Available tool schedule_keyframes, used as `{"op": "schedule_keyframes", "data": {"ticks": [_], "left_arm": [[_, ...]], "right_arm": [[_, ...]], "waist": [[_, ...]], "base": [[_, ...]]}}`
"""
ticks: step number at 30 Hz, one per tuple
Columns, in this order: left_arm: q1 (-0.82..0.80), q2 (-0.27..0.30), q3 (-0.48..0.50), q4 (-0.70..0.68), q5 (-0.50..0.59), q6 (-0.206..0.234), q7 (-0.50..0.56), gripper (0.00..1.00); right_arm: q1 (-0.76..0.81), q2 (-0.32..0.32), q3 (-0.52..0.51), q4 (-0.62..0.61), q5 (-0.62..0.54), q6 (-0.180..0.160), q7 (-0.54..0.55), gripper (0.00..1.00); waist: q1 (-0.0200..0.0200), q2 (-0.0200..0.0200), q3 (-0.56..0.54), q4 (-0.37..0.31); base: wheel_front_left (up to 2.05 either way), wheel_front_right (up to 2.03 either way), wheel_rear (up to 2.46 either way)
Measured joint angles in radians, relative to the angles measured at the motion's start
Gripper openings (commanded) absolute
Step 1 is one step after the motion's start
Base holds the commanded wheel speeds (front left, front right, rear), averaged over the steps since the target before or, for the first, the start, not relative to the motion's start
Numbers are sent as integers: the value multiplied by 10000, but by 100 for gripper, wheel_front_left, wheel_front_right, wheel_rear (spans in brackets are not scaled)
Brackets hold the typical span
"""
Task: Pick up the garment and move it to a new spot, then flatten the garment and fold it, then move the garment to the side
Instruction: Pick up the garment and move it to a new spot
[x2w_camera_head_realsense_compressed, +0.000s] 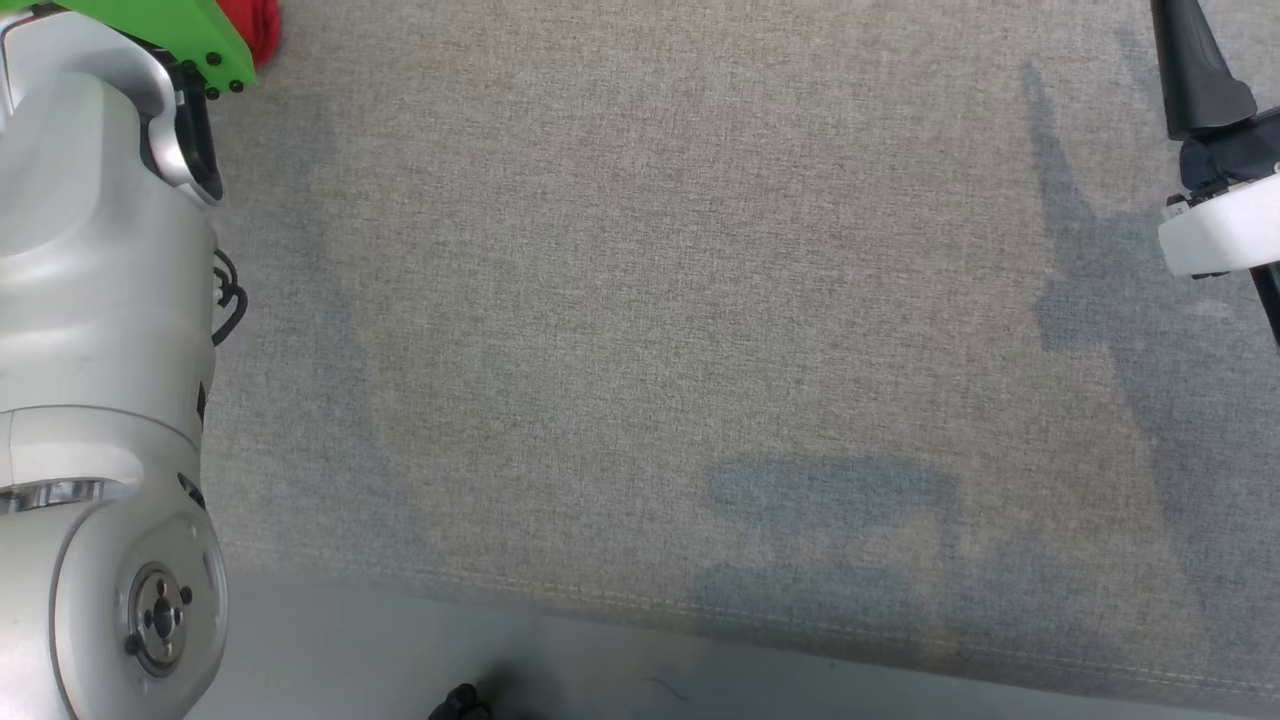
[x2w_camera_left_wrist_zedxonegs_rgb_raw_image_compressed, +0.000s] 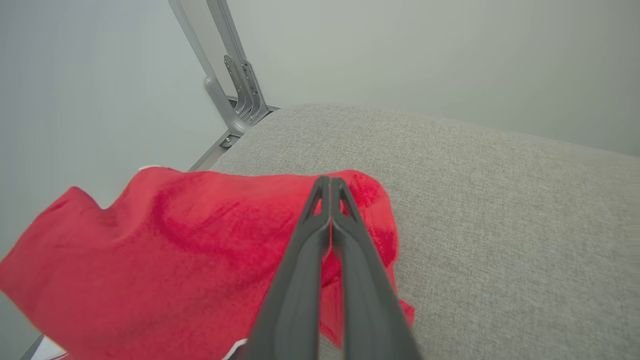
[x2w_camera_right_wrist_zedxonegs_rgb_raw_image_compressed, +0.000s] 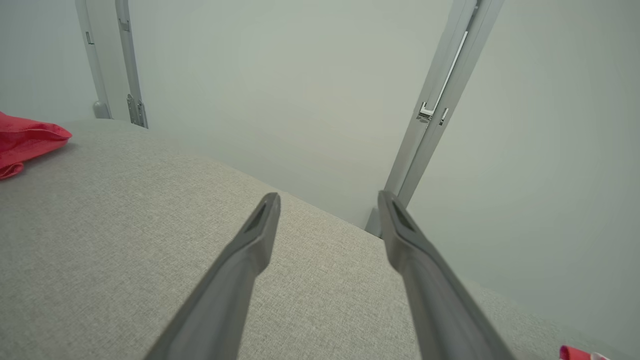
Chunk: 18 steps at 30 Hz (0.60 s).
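Red garment (x2w_camera_left_wrist_zedxonegs_rgb_raw_image_compressed: 165, 250) — rumpled (soft folds)

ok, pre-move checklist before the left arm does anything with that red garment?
1. Left pincer shut: ok.
2. Cloth really pinched between its fingers: cannot tell; they lie over the red garment.
3. Garment fully on the grey surface: not ok, part seems to hang past the corner edge.
4. Right pincer open and holding nothing: ok.
5. Bare grey surface for a new spot, head view: ok.
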Motion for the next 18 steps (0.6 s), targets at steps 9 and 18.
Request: {"op": "schedule_keyframes", "data": {"ticks": [9,18], "left_arm": [[61,-69,-182,-491,-98,-535,-207,100],[968,-86,-583,-1791,-109,-1026,-207,100]], "right_arm": [[224,224,-132,451,94,-107,-531,100],[730,606,-140,1041,293,-270,-1149,100]], "waist": [[0,0,-402,117],[0,0,-1094,242]], "base": [[0,0,0],[0,0,0]]}}
